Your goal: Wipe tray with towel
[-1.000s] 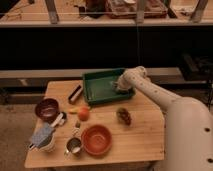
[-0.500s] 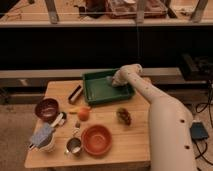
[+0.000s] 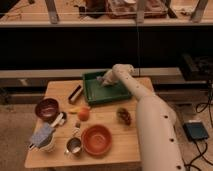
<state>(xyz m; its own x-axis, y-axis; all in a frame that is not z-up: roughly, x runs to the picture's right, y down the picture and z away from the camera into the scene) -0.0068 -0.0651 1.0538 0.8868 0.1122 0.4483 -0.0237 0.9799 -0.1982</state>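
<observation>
Wiping stroke in progress inside the green tray (image 3: pixel 96 94) near the far edge of the bench (image 3: pixel 127 145).

Gripper (image 3: pixel 106 80) now lower and further left than half a second ago, pressing a pale towel (image 3: pixel 104 80) against the middle of the tray's far half; jaws apparently closed on the towel, exact opening unclear. Suggests contact made and wiping begun; most of the tray floor likely still unwiped.
</observation>
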